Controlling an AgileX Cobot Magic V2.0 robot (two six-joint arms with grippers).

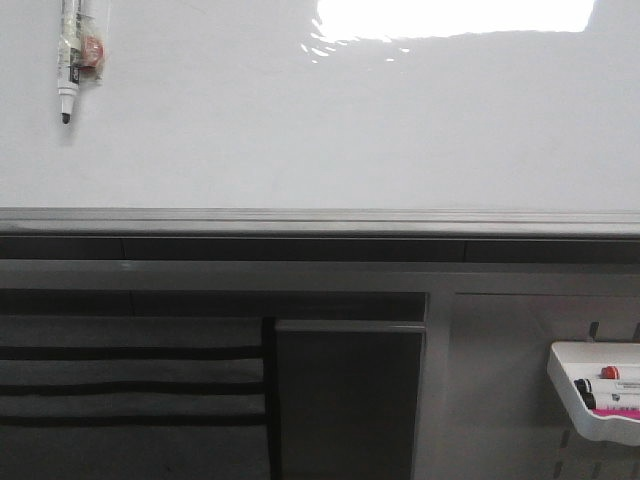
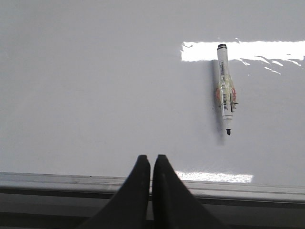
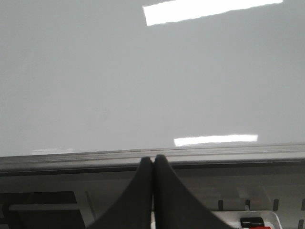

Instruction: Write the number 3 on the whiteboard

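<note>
Reaching for the marker (image 2: 225,90) means going up the whiteboard (image 1: 320,140) from your left end effector (image 2: 151,160), the nearer one; the marker's long axis is upright, tip down. Both it and the right end effector (image 3: 152,162) are pressed together, empty; no number 3 yet.

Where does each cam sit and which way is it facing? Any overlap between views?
Front: looks forward at the whiteboard, its grey rail and a tray of markers; no robot body shows.
Left wrist: on the left arm, facing the board; left gripper shows, jaws shut and empty.
Right wrist: on the right arm, facing board and rail; right gripper shows, jaws shut and empty.
Shared: front and left wrist both see the marker stuck on the board; no 3 drawn yet.
</note>
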